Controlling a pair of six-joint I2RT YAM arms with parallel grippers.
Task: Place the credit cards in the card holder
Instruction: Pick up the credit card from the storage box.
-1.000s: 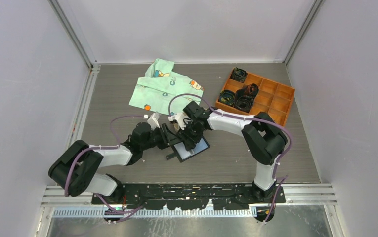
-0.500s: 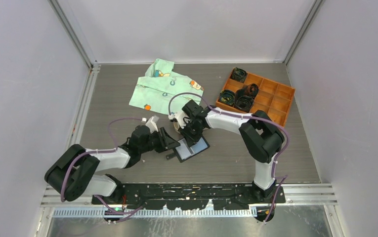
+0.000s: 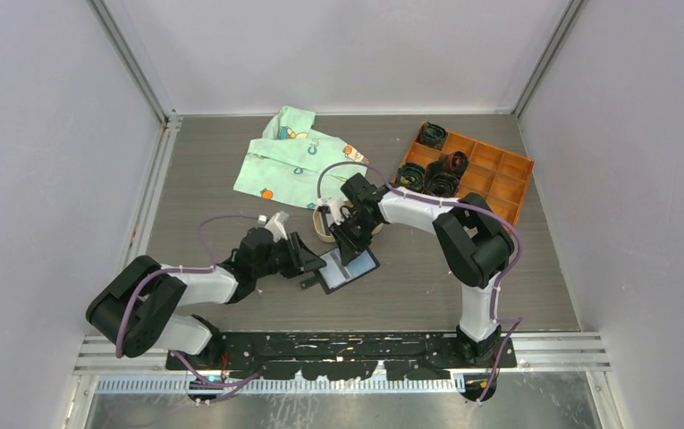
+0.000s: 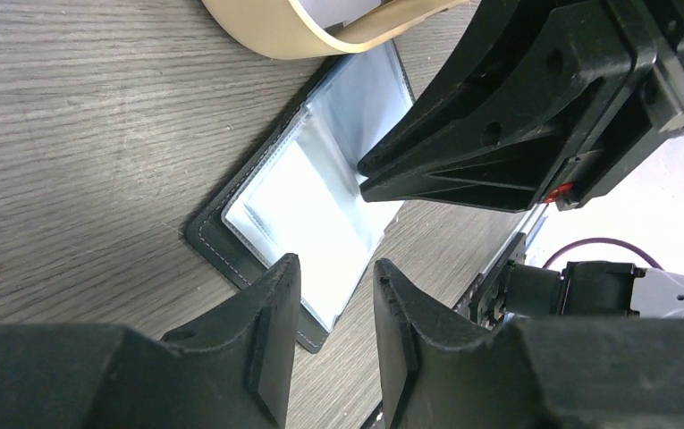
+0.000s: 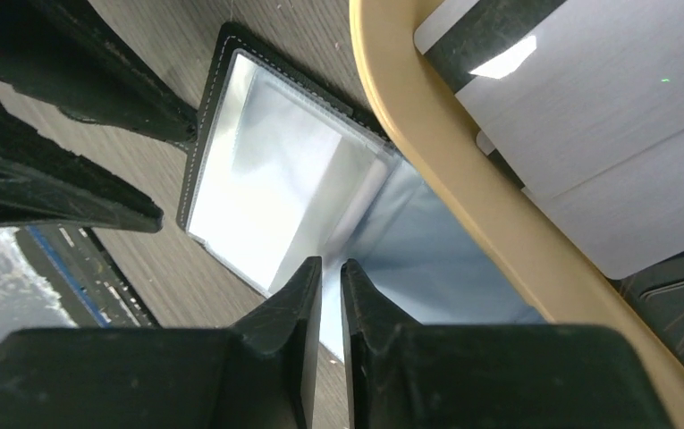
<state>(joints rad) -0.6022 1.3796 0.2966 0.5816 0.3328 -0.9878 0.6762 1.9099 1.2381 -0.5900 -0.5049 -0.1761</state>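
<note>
**Task items.** The small black leather-like card holder (image 3: pixel 353 268) lies open and flat on the grey wood-grain bench (image 3: pixel 449 294). It is near the middle of the bench and skewed to the bench edges. Its clear inner sleeves face up inside a stitched black border (image 5: pixel 266 197). The tan oval tray (image 3: pixel 322 234) sits at the holder's far-right corner, with its rim (image 5: pixel 445 170) touching or overlapping that corner. The thin whitish-grey credit cards (image 5: pixel 606 125), one with a black stripe, lie stacked inside the tray. A darker card edge shows beneath them.

**Left fingers** (image 3: pixel 309 259). These stand partly apart at the holder's left edge. The stitched border and bare bench show through the gap, and nothing is clamped between them.

**Right fingers** (image 3: pixel 349 248). These point down at the sleeve fold (image 4: pixel 362 176) and are drawn nearly together, leaving only a thin slit. The view is too close to tell whether a clear sleeve leaf is pinched in that slit.

**Clearances.**
- The two sets of fingers face each other across the left half of the holder, near one another but apart.
- Bare bench lies to the right of the holder and on its near side, towards the arm bases.
- The pale green printed cloth (image 3: pixel 295 163) lies at the far left, near the tray.
- The orange compartment box (image 3: pixel 490 179) holds dark rolled items (image 3: pixel 432 179) and sits at the far right, well apart from the holder.
- Walls close off the left, back and right sides.
</note>
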